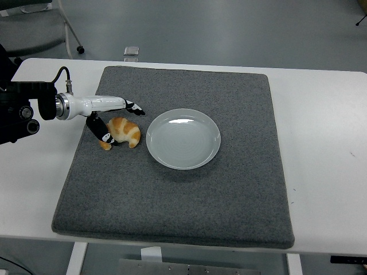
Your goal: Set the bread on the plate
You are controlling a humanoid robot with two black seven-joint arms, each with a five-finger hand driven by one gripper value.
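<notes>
A golden croissant-shaped bread [124, 132] lies on the grey mat [183, 195], just left of a white round plate [183, 138]. My left hand [117, 123] comes in from the left edge and straddles the bread. Its white fingers [131, 105] stretch over the bread's far side, and the black thumb touches the near left end. The bread still rests on the mat, not lifted. The plate holds nothing. My right arm is out of view.
The mat covers most of the white table [321, 143]. A small clear object [131, 51] sits on the floor beyond the table's far edge. A chair base [69, 28] stands at the upper left.
</notes>
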